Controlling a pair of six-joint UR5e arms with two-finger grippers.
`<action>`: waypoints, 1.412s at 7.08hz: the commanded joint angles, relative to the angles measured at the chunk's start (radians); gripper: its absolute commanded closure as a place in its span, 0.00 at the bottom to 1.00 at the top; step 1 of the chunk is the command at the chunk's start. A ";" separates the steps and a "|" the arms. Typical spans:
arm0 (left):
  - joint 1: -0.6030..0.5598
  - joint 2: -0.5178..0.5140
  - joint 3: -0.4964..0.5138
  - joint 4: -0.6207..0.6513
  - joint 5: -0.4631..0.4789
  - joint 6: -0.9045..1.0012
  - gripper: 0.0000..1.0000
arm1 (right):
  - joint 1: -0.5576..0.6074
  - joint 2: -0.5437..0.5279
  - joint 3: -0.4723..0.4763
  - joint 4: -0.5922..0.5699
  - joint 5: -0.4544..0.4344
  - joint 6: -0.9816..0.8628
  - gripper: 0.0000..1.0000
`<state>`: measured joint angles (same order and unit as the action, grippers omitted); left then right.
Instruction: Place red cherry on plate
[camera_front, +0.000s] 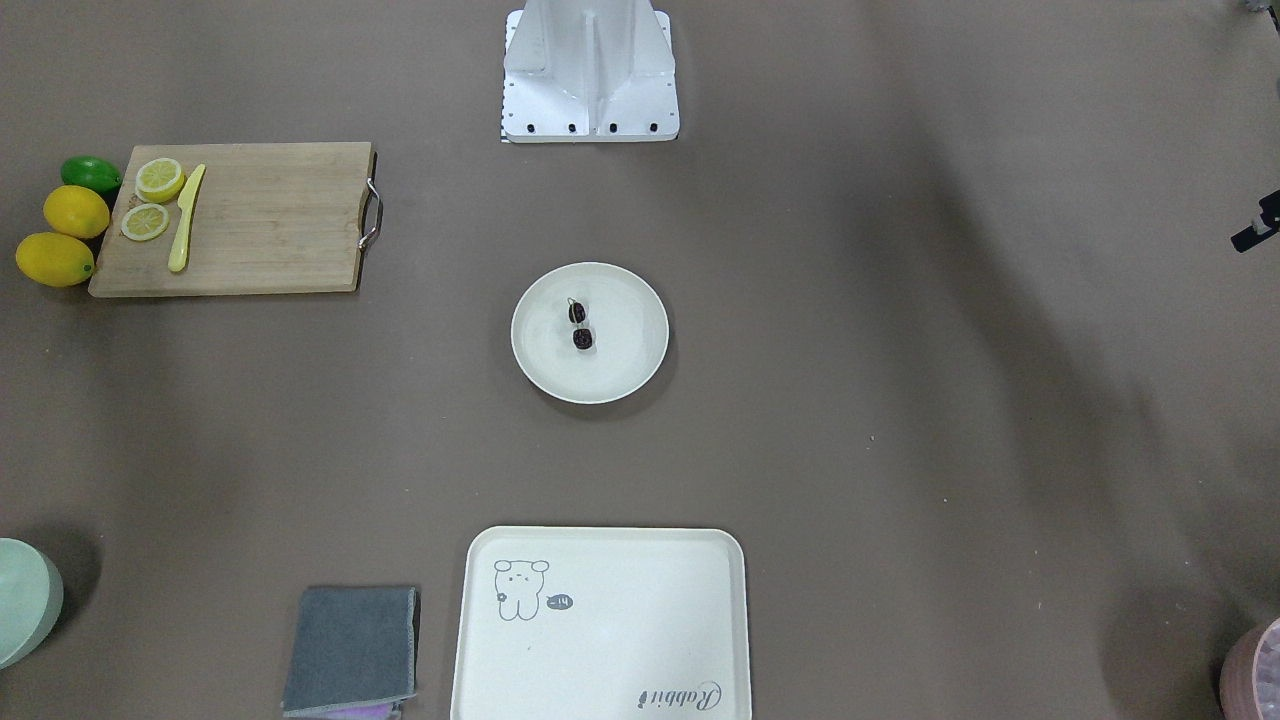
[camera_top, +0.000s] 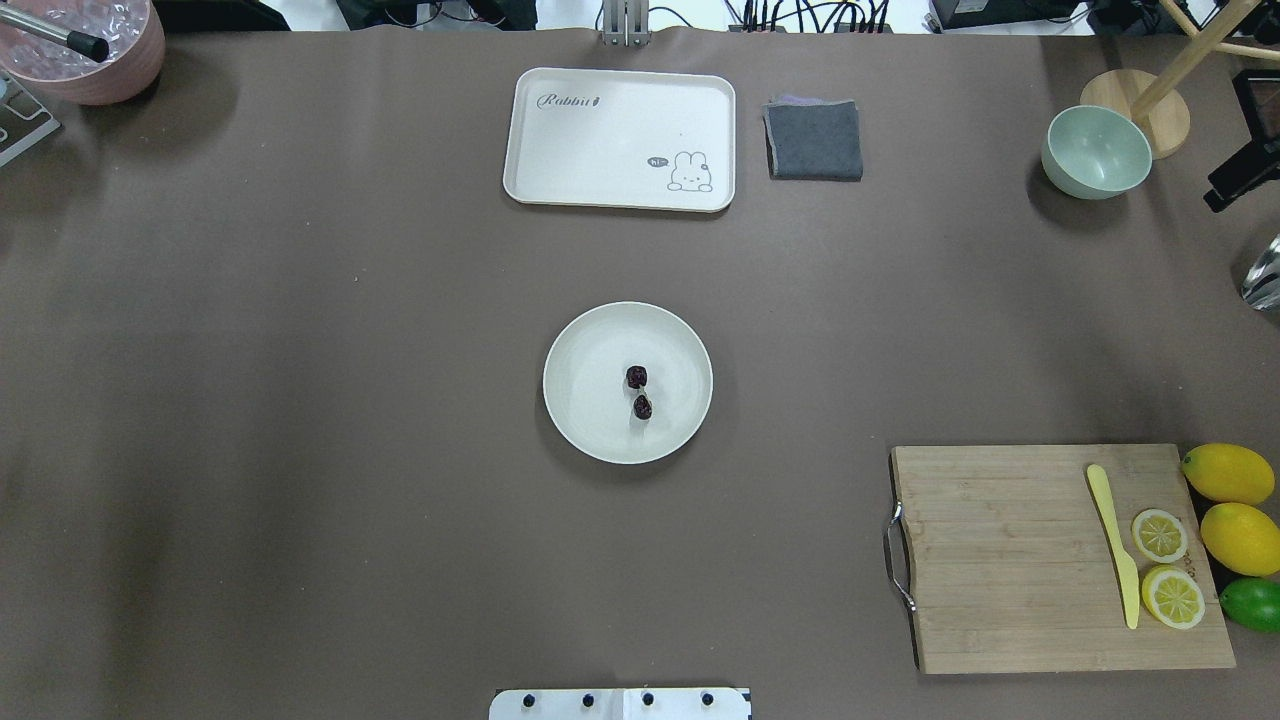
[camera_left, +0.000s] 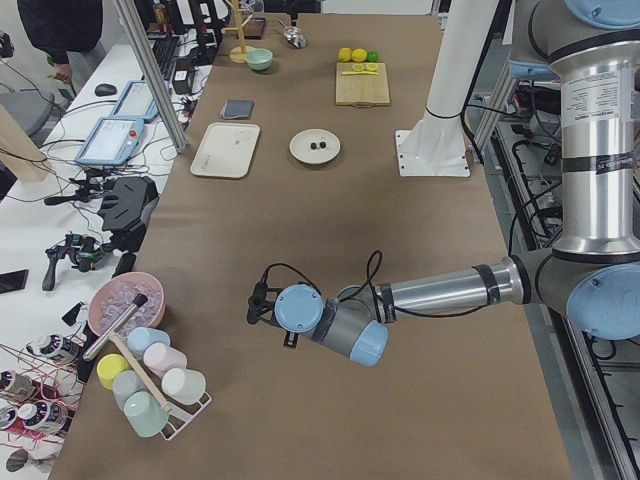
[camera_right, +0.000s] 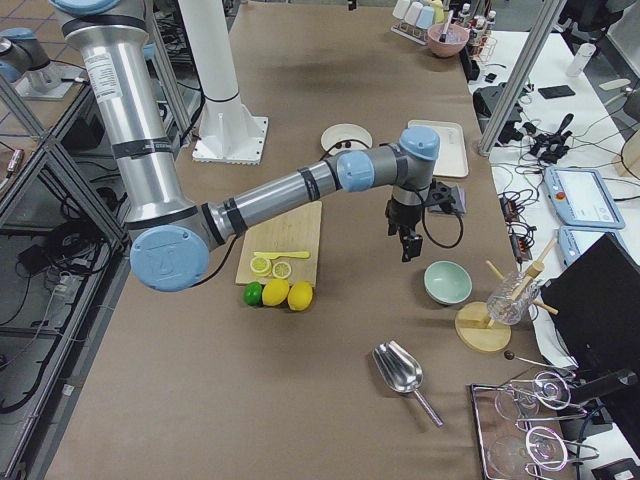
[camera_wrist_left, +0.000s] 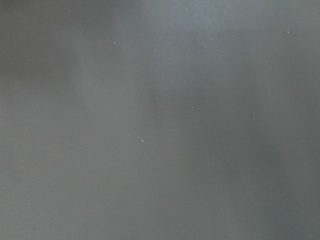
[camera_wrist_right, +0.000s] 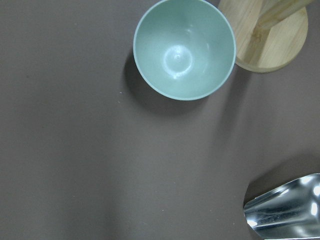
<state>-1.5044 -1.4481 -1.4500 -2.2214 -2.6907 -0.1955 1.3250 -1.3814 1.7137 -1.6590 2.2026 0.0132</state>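
Observation:
The red cherry (camera_top: 639, 391), a pair of tiny dark fruits, lies on the round cream plate (camera_top: 590, 345) at the table's middle; the red cherry (camera_front: 580, 325) and the plate (camera_front: 630, 300) also show in the front-facing view. No gripper touches them. My left gripper (camera_left: 254, 306) hangs over bare table far out at the left end, seen in the exterior left view and at the top edge of the exterior right view. My right gripper (camera_right: 408, 248) hovers near the mint-green bowl (camera_right: 447, 282) at the right end. The right gripper is open; I cannot tell whether the left one is open or shut. Neither wrist view shows any fingers.
A rabbit tray (camera_top: 620, 138) and a grey cloth (camera_top: 814, 139) lie beyond the plate. A cutting board (camera_top: 1050, 555) with a yellow knife, lemon slices, lemons and a lime sits at the near right. A metal scoop (camera_wrist_right: 287, 207) lies by the bowl (camera_wrist_right: 184, 47).

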 joint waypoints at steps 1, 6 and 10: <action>0.006 0.000 0.002 -0.001 0.005 0.028 0.02 | 0.112 -0.158 -0.005 0.172 0.137 -0.062 0.01; -0.009 -0.006 0.016 0.077 0.170 0.132 0.02 | 0.342 -0.212 -0.115 0.071 0.276 -0.347 0.01; -0.131 -0.081 -0.076 0.426 0.281 0.252 0.02 | 0.367 -0.206 -0.100 0.073 0.189 -0.349 0.01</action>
<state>-1.6035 -1.5080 -1.4988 -1.8953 -2.4267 0.0420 1.6903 -1.5904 1.6070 -1.5861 2.4079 -0.3357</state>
